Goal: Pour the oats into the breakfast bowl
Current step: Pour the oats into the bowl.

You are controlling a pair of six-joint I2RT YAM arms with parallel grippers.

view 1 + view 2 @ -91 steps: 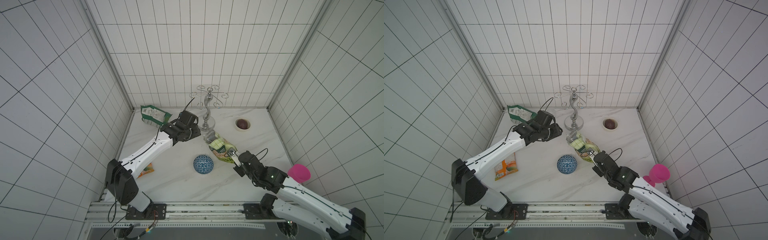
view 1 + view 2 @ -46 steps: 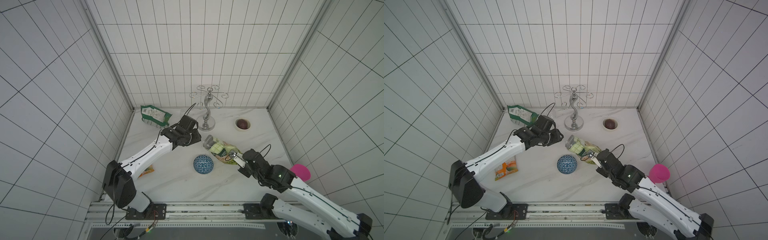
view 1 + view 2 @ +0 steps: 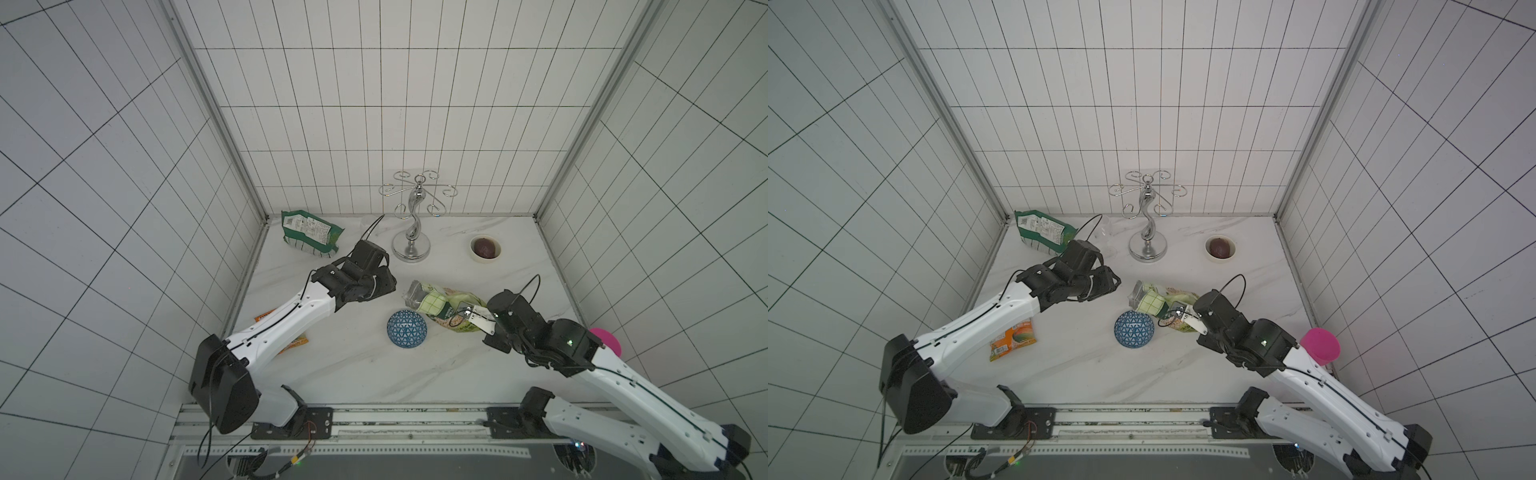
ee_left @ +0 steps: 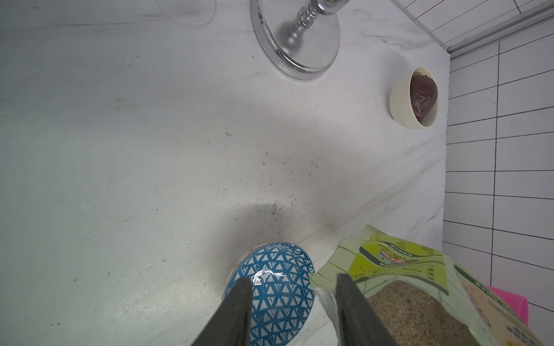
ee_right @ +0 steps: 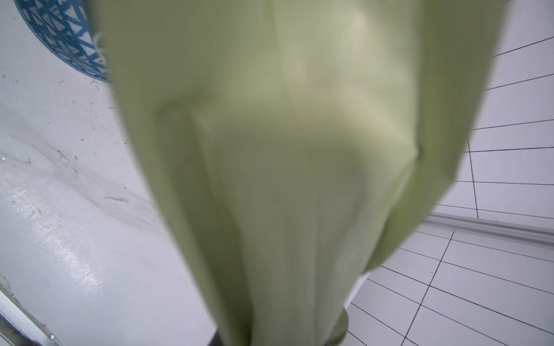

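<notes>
Top view: bowl (image 3: 407,329) mid-table, bare marble (image 3: 353,365) at 6 and 9 o'clock. Bag (image 3: 436,305) just beside at 2 o'clock, tilted, clamped in right claw (image 3: 471,318).
Left wrist: left claw (image 4: 293,280) apart, empty; oats (image 4: 413,311) visible inside bag.
Right wrist: bag fills view, hides claw; bowl edge shows.

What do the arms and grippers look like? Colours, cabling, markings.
Both match: the left arm and right arm have white link shells with black joint housings. A thin black cable runs along each and loops off the wrist. The left gripper has dark, tapered fingers; the right gripper shows a white plate. A green light glows on the right arm.
</notes>
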